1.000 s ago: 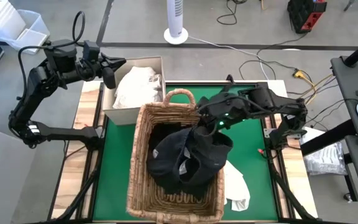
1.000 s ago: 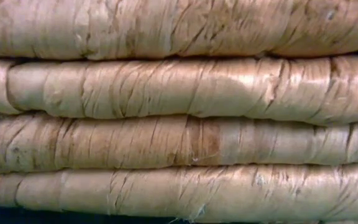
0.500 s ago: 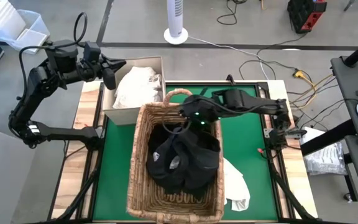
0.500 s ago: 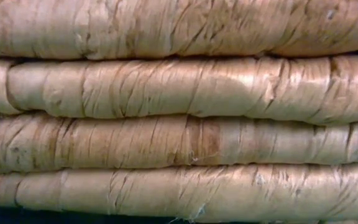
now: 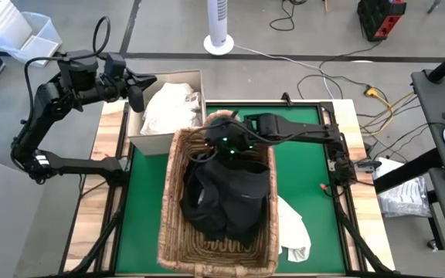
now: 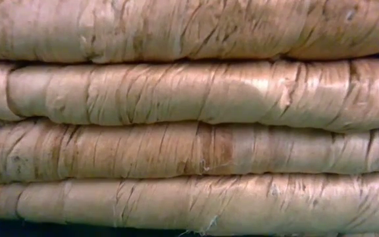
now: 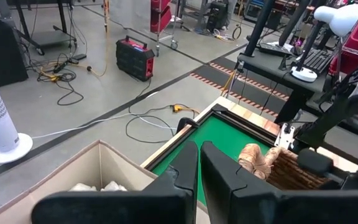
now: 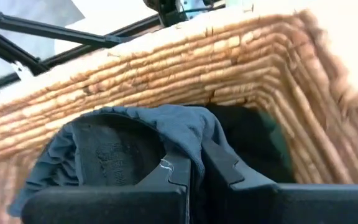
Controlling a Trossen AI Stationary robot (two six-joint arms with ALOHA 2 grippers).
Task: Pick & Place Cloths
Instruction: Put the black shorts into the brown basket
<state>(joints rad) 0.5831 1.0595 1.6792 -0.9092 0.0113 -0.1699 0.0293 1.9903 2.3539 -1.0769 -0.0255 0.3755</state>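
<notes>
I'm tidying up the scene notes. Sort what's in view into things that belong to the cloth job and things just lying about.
Belongs to the job:
- dark cloth, pinched by the right gripper over the wicker basket
- white cloth on the green mat
- white cloths in the cardboard box, left gripper shut above it

Lying about:
- white fan
- floor cables

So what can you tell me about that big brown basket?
The wicker basket is tan, woven in thick coils, rectangular, with a loop handle at its far end. It sits upright on the green mat beside a cardboard box. A dark cloth lies inside, pinched by the right gripper reaching in.
</notes>
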